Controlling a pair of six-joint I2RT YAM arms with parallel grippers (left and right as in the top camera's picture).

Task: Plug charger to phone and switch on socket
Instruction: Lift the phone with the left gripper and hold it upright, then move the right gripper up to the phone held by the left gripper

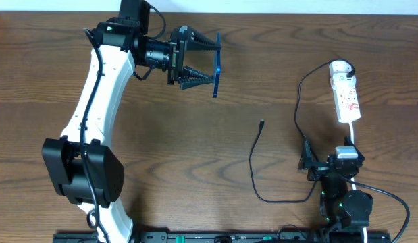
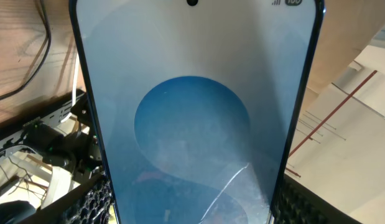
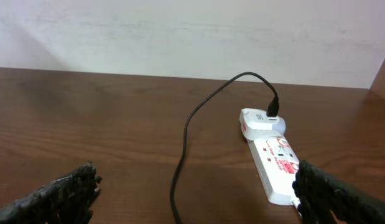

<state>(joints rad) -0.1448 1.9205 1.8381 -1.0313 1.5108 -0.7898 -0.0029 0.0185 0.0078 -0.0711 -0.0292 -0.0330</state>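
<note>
My left gripper is shut on the phone and holds it on edge above the back of the table. In the left wrist view the phone's blue-and-white screen fills the frame between the fingers. The charger, a thin black cable, lies on the table with its plug tip free near the middle; its other end sits in the white plug on the socket. The socket, a white power strip, lies at the right and shows in the right wrist view. My right gripper is open and empty, low at the front right.
The strip's white cord runs to the front right by the right arm's base. A black rail lines the table's front edge. Bare wood lies between the arms.
</note>
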